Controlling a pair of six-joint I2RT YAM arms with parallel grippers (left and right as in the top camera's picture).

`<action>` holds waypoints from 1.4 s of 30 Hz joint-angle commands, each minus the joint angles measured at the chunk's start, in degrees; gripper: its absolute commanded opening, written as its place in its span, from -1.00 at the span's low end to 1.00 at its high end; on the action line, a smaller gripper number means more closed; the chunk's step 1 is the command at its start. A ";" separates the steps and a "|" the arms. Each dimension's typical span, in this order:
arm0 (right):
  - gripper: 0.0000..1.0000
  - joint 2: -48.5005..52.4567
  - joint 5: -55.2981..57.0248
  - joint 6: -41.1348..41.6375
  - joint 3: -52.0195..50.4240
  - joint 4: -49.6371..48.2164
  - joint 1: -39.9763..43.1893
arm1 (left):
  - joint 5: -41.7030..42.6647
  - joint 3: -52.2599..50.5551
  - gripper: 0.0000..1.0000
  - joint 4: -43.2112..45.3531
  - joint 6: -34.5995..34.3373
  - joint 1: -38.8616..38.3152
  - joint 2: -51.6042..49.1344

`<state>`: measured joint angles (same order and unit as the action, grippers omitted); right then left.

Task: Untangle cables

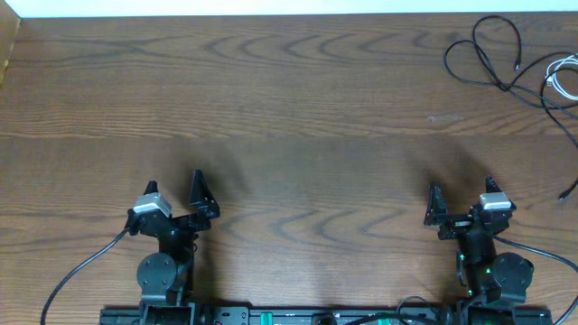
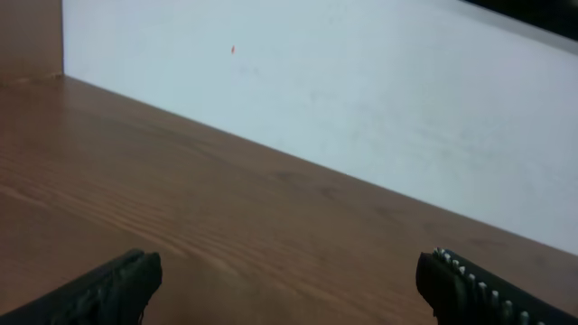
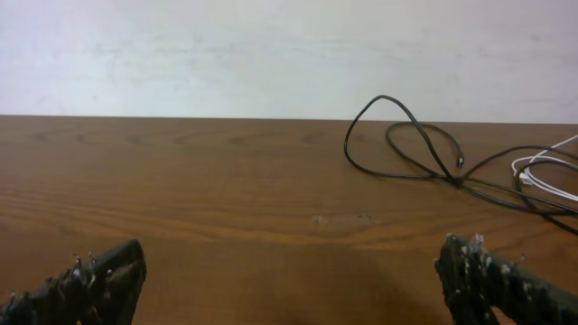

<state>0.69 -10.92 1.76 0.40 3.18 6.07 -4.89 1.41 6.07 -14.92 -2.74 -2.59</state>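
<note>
A wide brown wood-grain tabletop [image 1: 298,117] fills nearly the whole overhead view. A plain white wall [image 3: 271,54] rises behind its far edge, across the top of both wrist views.

Two black robot arms sit at the bottom of the overhead frame, the left arm [image 1: 163,257] at the lower left and the right arm [image 1: 492,262] at the lower right. Each carries a small grey camera block at the wrist, and a thick black cord [image 1: 77,275] trails from the left arm toward the bottom edge.

The left pincer [image 2: 289,275] is spread wide. Its two dark fingers show only in the bottom corners of the left wrist view, with bare wood between them. The right pincer [image 3: 289,266] is spread wide as well, its toothed fingers in the bottom corners of the right wrist view and nothing between them. Both pincers are well apart from the cables.

The thin black cable [image 1: 449,61] lies in the upper right corner of the overhead frame. It is thrown into open loops that cross one another, and one strand runs down along the right edge. The short thin white cable [image 1: 553,83] is coiled just to the right of those loops, at the frame's right edge, with black strands passing close by it. Whether the two are interlaced cannot be told.
</note>
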 commanded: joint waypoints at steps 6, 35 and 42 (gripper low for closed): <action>0.99 -0.35 -0.15 0.55 -0.09 0.24 -0.28 | -0.76 -1.18 0.92 0.44 1.84 -0.24 2.51; 0.99 -0.35 -0.15 0.55 -0.09 0.24 -0.28 | -0.09 -1.18 0.92 -9.88 2.43 -0.24 2.36; 0.99 -0.35 -0.15 0.55 -0.09 0.24 -0.28 | -0.11 -1.18 0.92 -9.88 2.40 -0.24 2.36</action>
<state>0.69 -10.90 1.93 0.40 3.18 6.07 -4.38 0.89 -0.86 -13.43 -2.74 -0.58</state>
